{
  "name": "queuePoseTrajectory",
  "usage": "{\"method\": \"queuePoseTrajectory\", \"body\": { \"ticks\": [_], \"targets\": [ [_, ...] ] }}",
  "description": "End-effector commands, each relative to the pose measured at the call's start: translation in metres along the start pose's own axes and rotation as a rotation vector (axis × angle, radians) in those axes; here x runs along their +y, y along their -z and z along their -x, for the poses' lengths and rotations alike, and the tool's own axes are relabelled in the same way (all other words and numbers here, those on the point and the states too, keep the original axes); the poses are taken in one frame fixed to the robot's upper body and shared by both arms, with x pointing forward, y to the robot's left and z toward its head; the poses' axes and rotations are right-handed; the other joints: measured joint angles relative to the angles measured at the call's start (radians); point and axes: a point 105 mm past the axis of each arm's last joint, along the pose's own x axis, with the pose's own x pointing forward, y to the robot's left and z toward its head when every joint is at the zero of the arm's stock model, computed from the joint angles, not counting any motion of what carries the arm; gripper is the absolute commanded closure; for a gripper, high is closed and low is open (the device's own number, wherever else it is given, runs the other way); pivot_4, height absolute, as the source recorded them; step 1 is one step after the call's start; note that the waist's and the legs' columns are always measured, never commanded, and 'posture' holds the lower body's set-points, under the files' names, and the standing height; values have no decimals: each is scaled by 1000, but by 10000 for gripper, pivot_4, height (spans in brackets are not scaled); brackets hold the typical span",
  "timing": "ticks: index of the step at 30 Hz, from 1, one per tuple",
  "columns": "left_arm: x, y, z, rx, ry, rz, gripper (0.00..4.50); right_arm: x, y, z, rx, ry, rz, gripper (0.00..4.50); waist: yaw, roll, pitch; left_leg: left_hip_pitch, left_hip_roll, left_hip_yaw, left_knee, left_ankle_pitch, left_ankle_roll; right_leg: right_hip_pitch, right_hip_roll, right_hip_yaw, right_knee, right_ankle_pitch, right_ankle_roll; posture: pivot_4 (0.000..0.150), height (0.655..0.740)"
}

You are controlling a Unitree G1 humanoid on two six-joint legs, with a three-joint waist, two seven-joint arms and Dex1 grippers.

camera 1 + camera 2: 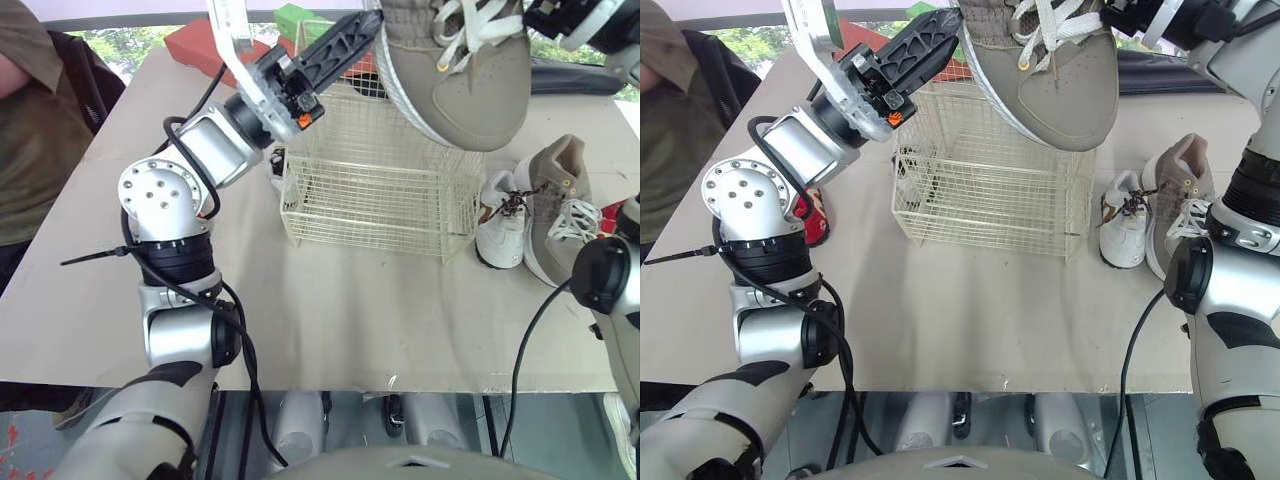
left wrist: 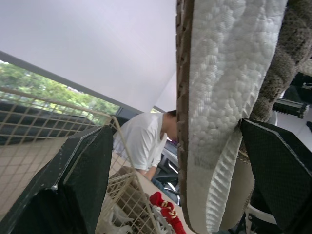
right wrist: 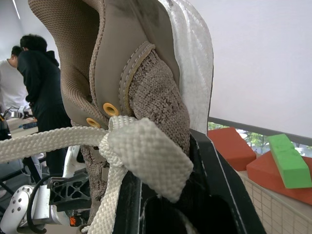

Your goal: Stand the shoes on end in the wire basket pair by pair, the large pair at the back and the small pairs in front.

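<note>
Jaws of the right gripper (image 1: pixel 1130 15) clamp the large shoe (image 1: pixel 455 70) by its laces, high over the wire basket (image 1: pixel 380 190). The left gripper (image 1: pixel 350 38) gapes wide around the sole. Its mate (image 1: pixel 560 205) lies near the tabletop's (image 1: pixel 350 310) right edge.

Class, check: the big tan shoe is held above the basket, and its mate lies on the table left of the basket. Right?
No: the mate lies right of the basket, per the left eye view. The tan shoe is held above it.
</note>
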Motion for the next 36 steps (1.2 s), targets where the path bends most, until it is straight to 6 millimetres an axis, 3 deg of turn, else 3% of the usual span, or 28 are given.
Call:
{"method": "queuePoseTrajectory", "body": {
  "ticks": [1, 10, 13, 16, 20, 23, 26, 32, 36],
  "targets": [
    [-30, 0, -7, 44, 164, 2, 430, 23, -15, -8, -23, -88, 41, 45000, -2, 0, 0, 0, 0, 0, 0, 0, 0, 0, 0, 0, 0, 0, 0, 1500, 7400],
    [-34, -5, -15, 24, 222, 33, 430, 22, -10, -4, 21, -59, 48, 45000, 4, 0, 0, 0, -1, 0, 0, 0, 0, 0, 0, 0, 0, 0, 0, 1500, 7400],
    [-26, -6, -17, 26, 172, 15, 430, 22, 43, -26, 35, -51, 24, 45000, -3, -1, -1, 1, -1, -1, 0, 0, 0, 1, 0, 0, -1, 0, 0, 1500, 7400],
    [-12, -6, -19, 25, 95, 10, 8327, 25, 51, -29, 16, -51, 30, 45000, -4, 1, 1, 3, -2, -3, -1, 0, 0, 1, 1, 3, 1, 0, 0, 1500, 7400],
    [-5, -8, -18, -5, 55, -4, 24439, 26, 50, -27, -4, -55, 25, 45000, 2, 1, 2, -1, -2, -3, -1, 0, 0, -2, 0, 2, 0, 1, 1, 1500, 7400],
    [-4, -10, -15, -7, 52, -17, 27580, 23, 49, -26, -8, -43, 29, 45000, 1, 1, 2, -2, -3, -2, -1, 0, 0, -2, 0, 3, -1, 1, 1, 1500, 7400],
    [-4, -13, -9, 4, 49, -76, 27586, 24, 43, -22, -29, -38, 83, 32698, -1, 1, 2, -1, -3, -2, -1, 0, 0, -2, 0, 3, -1, 1, 1, 1500, 7400],
    [8, -37, 8, -6, -7, -234, 27703, 26, 35, 2, -25, 22, 293, 1693, -1, 1, 2, 0, -3, -2, -2, 0, 0, -2, 1, 3, 0, 1, 1, 1500, 7400],
    [10, -44, 17, 31, 9, -330, 27860, 33, 33, 23, -8, 33, 422, 0, 1, 1, 2, 0, -4, -2, -2, 0, 0, -2, 0, 3, -1, 1, 1, 1500, 7400]
  ]
}}
